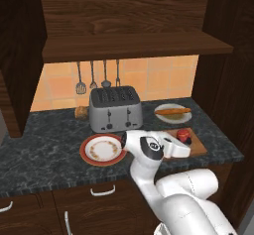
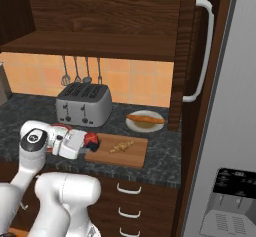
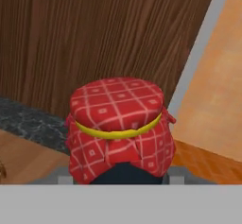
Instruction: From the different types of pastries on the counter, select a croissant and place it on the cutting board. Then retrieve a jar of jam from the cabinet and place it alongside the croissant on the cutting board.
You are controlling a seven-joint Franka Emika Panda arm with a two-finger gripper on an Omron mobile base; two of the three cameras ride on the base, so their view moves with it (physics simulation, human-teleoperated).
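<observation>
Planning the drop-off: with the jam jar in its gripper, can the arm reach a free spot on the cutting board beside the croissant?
Probably yes: the gripper holds the jam jar at the cutting board edge, with bare wood before the croissant.

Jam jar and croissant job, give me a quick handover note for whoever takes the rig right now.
Pincer: shut on the jam jar, held low at the near end of the cutting board.
Croissant: already lying on the board.
Long pastry on its plate and the bun beside the toaster remain on the counter.
Done: croissant placed, jar fetched.
Left: set the jar down beside the croissant, release, withdraw.
</observation>
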